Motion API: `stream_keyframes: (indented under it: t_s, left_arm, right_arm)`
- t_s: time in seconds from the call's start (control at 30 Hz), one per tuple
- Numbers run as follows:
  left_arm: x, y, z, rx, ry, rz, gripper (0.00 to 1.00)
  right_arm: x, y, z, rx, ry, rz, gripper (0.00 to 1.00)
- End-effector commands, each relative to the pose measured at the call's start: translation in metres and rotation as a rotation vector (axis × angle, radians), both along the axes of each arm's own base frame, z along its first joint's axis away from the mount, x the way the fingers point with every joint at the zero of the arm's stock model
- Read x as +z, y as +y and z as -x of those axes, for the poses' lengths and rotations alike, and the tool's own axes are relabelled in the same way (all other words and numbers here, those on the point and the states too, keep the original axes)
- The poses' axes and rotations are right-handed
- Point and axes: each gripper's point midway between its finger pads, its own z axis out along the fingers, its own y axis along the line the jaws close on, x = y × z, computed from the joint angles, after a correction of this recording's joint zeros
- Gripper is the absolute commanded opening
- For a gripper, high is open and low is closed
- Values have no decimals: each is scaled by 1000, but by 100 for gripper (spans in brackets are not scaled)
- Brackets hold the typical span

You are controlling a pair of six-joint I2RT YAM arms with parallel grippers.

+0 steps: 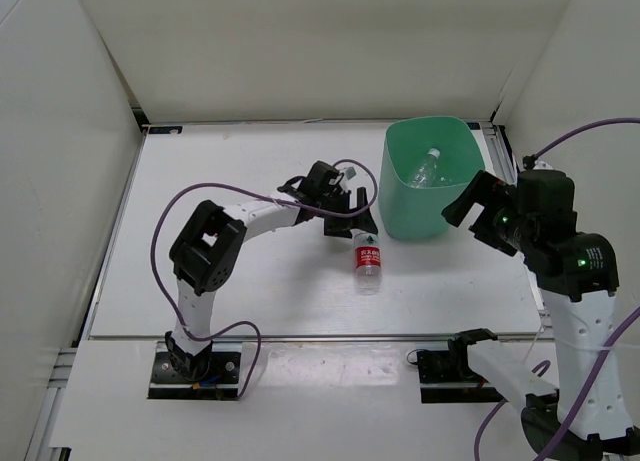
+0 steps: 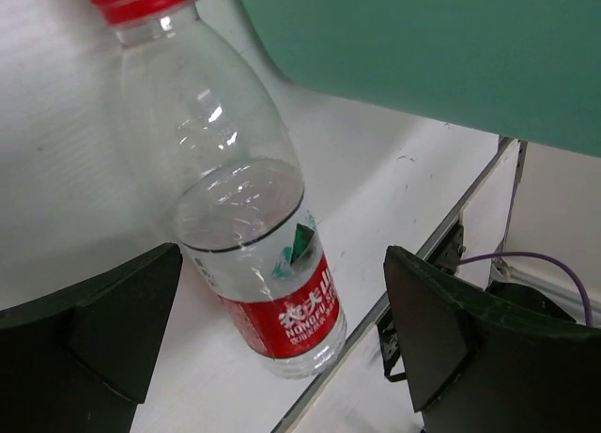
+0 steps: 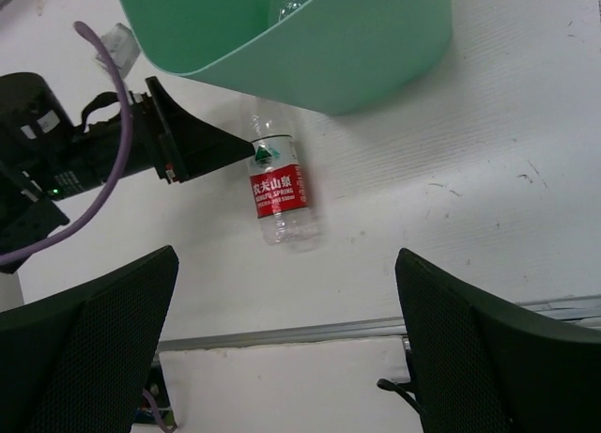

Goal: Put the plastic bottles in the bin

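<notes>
red-labelled bottle (image 1: pixel 368 262) lies on its side on the desk (image 1: pixel 240 291), just beside the near wall of the bin (image 1: pixel 405 219), cap end nearer the bin. left arm (image 1: pixel 250 217) reaches across to it. left jaws are spread wide, one finger either side of the bottle, gripping nothing. my read: lined up to pinch it across its width, the easy way to take a lying bottle.

right arm (image 1: pixel 560 231) hangs by the bin's right side. right jaws are also wide apart and empty, probably held clear of the left arm's work.

one clear bottle (image 1: pixel 425 168) lies inside the bin. the other two bottles are not visible anywhere; the bin walls hide much of its floor, so cannot tell if they are in there. from above, the left jaws cover the red cap. whether the fingers touch the bottle is hard to make out.
</notes>
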Motion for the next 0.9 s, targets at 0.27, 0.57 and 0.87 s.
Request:
stream_keyframes:
  t_s: [0.27,0.57,0.87]
  left_arm:
    - [-23,-18,24,-88,138,35,84]
    - [51,28,-15,125,-78,25,55]
    - [245,79,-93,418,-581,59,50]
  right_arm:
    - [-5,-9,1,-15,0,51,100]
    - [-3,-19,-4,-69,-18,79,100]
    - [-10,-34,-2,-161,0,113,100]
